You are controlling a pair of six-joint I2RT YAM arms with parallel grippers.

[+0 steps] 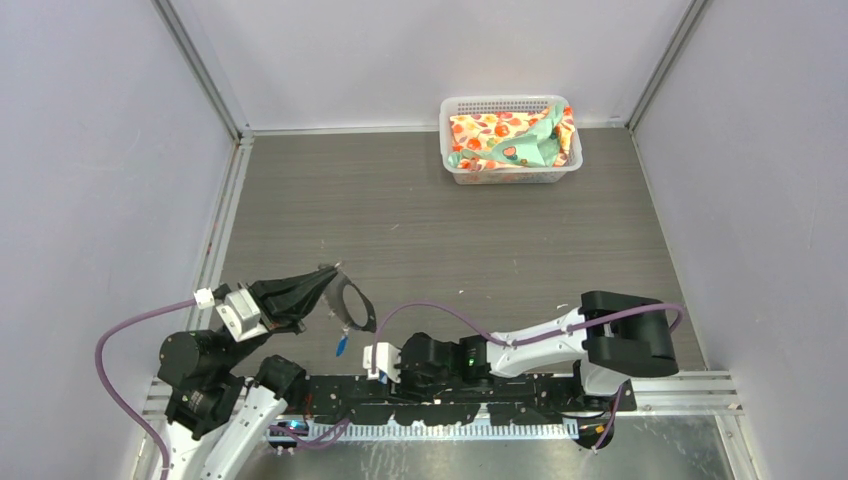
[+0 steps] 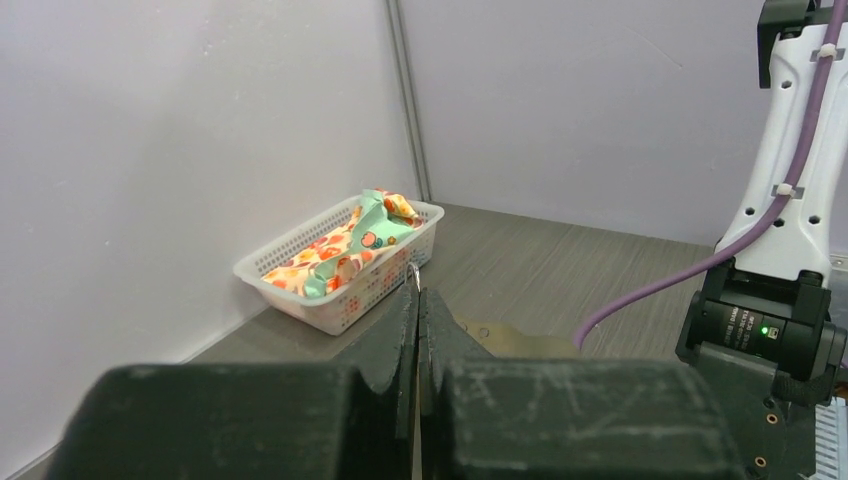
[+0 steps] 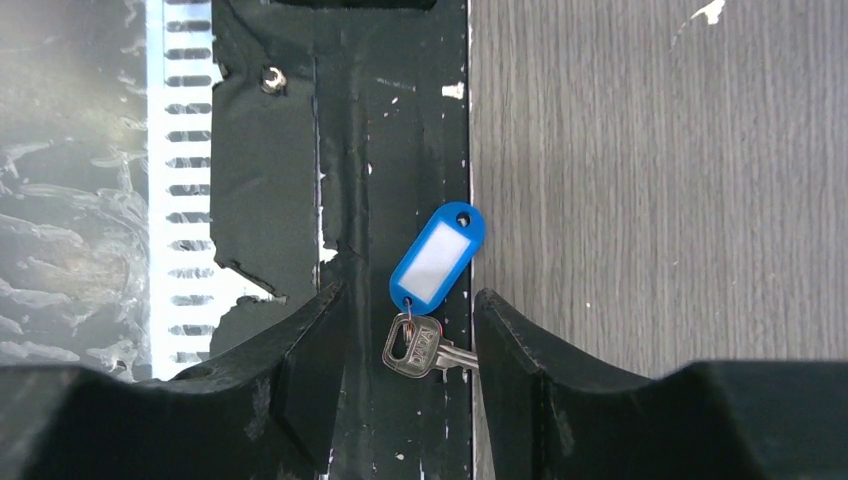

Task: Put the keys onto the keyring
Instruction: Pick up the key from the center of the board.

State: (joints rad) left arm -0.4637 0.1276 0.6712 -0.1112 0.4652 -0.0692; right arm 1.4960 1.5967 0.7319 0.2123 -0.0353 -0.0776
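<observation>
My left gripper (image 1: 322, 283) is shut on the keyring (image 1: 364, 303), a flat dark grey piece with a big round hole held above the table. A bit of its wire sticks out past the shut fingertips in the left wrist view (image 2: 413, 274). One key (image 3: 420, 345), a silver key on a blue plastic tag (image 3: 437, 258), sits between the open fingers of my right gripper (image 3: 410, 300), its blade touching the right finger. From above, another blue tag (image 1: 342, 346) shows just below the keyring, left of my right gripper (image 1: 360, 358). I cannot tell whether the key between my right fingers hangs or lies. A second key's tag hangs from the keyring.
A white plastic basket (image 1: 505, 101) holding patterned cloth stands at the back right, also in the left wrist view (image 2: 350, 300). The black base plate (image 3: 380, 150) and a toothed metal strip (image 3: 180, 150) run along the table's near edge. Grey walls enclose the table.
</observation>
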